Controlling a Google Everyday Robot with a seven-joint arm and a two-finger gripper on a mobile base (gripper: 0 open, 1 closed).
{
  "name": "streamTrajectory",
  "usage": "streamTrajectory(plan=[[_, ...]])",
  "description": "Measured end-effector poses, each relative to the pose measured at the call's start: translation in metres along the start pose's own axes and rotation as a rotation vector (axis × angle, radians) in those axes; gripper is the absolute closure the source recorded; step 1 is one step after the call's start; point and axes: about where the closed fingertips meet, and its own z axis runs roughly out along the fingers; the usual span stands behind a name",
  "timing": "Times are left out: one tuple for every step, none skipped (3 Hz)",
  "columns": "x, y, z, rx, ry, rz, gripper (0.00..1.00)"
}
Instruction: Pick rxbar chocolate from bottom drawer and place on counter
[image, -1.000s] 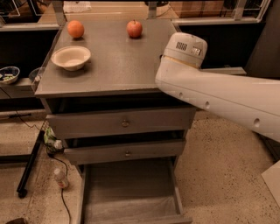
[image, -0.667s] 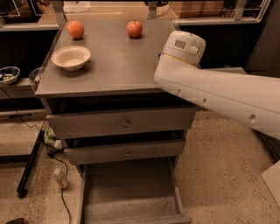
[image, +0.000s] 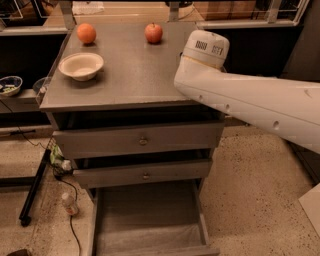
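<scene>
Fingers cannot be judged: the gripper is out of view past the white arm (image: 250, 100) at the counter (image: 130, 75) right edge. Below, the bottom drawer (image: 145, 215) stands open for reaching.

counter (image: 130, 75): matt grey, finely speckled
bottom drawer (image: 145, 212): dull grey wood, plain smooth floor
bowl (image: 81, 65): smooth cream, faint sheen
robot arm (image: 250, 102): smooth white plastic shell, slightly glossy
floor (image: 250, 195): pale, dark-flecked
gripper: hidden, beyond the arm
</scene>
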Motion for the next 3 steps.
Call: streamTrajectory(plan=[[0.003,0.004,-0.002,0.019,0.013,0.012,1.0],[0.004,0.012,-0.015,0.08,0.039,0.026,1.0],[0.008,0.027,-0.03,0.124,0.084,0.035,1.0]])
